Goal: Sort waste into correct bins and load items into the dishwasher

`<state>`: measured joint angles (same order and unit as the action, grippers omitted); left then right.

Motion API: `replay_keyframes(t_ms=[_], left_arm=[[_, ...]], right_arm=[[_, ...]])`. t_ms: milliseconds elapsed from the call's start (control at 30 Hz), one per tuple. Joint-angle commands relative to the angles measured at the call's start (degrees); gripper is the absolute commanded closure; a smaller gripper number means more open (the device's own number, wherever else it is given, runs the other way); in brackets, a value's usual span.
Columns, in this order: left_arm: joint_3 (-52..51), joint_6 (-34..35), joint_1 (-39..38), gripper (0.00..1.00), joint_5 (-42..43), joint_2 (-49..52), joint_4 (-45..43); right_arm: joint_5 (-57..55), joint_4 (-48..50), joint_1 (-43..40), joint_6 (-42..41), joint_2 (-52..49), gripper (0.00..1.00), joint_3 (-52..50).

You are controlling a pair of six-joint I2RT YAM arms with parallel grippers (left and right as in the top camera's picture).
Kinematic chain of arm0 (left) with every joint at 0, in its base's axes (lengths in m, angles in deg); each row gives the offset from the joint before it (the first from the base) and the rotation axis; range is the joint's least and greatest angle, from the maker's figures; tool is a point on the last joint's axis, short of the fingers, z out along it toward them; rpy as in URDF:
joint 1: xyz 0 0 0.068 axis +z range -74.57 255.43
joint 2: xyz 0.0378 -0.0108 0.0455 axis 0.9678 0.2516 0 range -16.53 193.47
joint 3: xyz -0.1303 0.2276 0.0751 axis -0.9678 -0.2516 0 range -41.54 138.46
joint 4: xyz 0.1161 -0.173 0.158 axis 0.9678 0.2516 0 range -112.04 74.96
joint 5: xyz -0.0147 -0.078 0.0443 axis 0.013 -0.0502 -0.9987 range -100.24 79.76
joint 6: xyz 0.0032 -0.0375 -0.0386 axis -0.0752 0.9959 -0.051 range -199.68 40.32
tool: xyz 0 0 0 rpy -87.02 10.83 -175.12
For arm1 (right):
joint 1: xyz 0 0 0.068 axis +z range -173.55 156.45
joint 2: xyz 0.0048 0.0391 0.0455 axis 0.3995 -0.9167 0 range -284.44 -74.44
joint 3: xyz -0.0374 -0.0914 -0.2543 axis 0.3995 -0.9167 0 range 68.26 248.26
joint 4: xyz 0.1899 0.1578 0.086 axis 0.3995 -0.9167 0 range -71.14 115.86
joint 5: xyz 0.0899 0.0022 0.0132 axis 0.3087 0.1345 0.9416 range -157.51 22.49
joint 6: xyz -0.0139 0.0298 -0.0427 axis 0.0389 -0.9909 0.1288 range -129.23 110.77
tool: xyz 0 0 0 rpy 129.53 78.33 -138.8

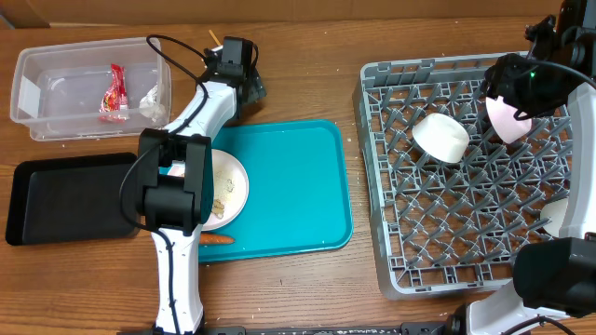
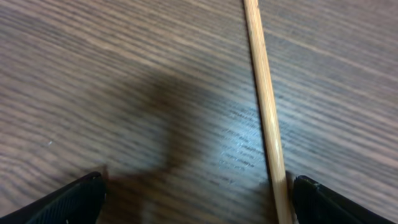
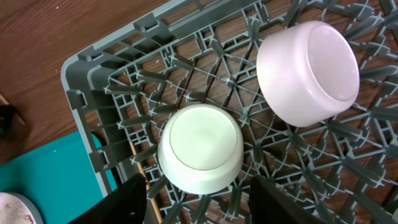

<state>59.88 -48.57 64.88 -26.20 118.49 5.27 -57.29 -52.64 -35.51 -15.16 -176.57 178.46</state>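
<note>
Left tool [image 2: 199,200] low over the bench [image 2: 93,74], jaws wide apart, empty. Wooden chopstick [image 2: 264,106] flat on the bench, running 12 to 6 o'clock, just beside the 3 o'clock finger [image 2: 323,202]. Judgement: shift toward 3 to centre it, touch down, close slowly; it is thin and may roll. Dish rack [image 1: 372,140] well off at 3 o'clock. Right tool [image 3: 199,202] part-open over it, empty.

Overhead looks straight down on the whole table [image 1: 307,288]. Left wrist faces wood close beyond its fingers [image 2: 68,202]; right wrist, higher, shares the dish rack [image 3: 87,70] with overhead.
</note>
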Motion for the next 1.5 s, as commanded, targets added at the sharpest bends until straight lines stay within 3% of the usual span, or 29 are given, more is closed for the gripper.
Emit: replay_keyframes(t_ms=[0,200,367,467,633,867,1467], left_arm=[[-1.5,0.2,-0.3,0.02,1.6,3.0,3.5],[-1.5,0.2,-0.3,0.04,1.6,3.0,9.6],[-1.4,0.2,-0.3,0.22,1.6,3.0,14.8],[-0.9,0.2,-0.3,0.27,2.6,3.0,13.1],[0.1,0.2,-0.3,0.54,7.9,3.0,6.4],[0.0,0.8,-0.4,0.60,11.1,3.0,0.6],[0.0,3.8,-0.4,0.96,9.7,3.4,5.2]], right_arm=[[0.4,0.2,0.0,0.4,-0.1,0.45,1.2],[0.4,0.0,0.0,0.4,-0.1,0.44,1.2],[0.4,0.0,0.0,0.4,-0.1,0.44,1.2],[0.4,0.0,0.0,0.4,-0.1,0.44,1.2],[0.4,0.0,0.0,0.4,-0.1,0.44,1.2],[0.4,-0.1,0.0,0.4,-0.1,0.44,1.2],[0.4,0.0,0.0,0.4,-0.1,0.44,1.2]])
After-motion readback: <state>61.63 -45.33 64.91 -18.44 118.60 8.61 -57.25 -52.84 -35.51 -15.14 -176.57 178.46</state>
